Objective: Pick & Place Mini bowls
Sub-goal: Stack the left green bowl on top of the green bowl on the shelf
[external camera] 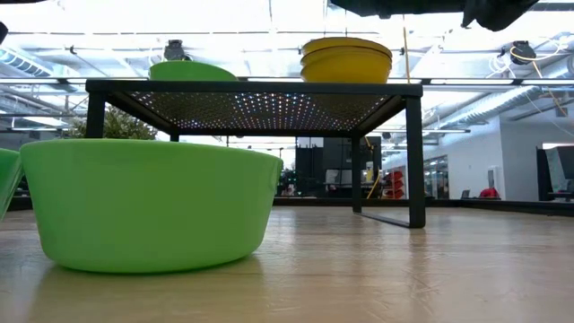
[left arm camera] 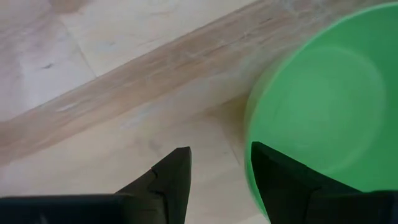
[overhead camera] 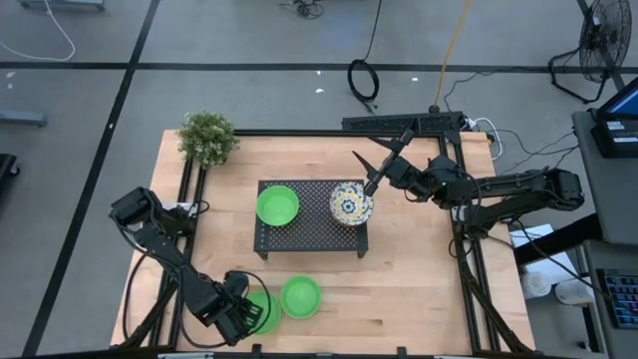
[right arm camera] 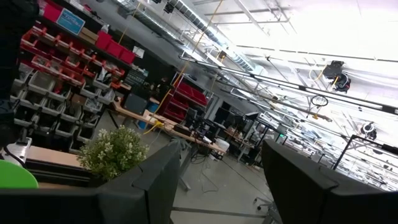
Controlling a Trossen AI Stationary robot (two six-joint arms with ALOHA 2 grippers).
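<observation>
Two green mini bowls rest on their bases on the table near its front edge: one point(overhead camera: 300, 296) stands free, the other point(overhead camera: 265, 311) lies partly under my left gripper point(overhead camera: 235, 315). In the left wrist view that gripper point(left arm camera: 217, 180) points down and is open. One finger point(left arm camera: 280, 180) is over the bowl's point(left arm camera: 329, 106) inside and the other point(left arm camera: 174, 183) over bare table outside its rim. A third green bowl point(overhead camera: 277, 205) and a floral bowl with a yellow outside point(overhead camera: 351, 202) sit on the black rack point(overhead camera: 309, 239). My right gripper point(overhead camera: 384, 165) hangs open above the rack's far right.
A small potted plant point(overhead camera: 207, 137) stands at the table's far left corner. In the low view the floral bowl looks like a stack of two point(external camera: 347, 58). Bare wooden table lies to the right of the near bowls and in front of the rack.
</observation>
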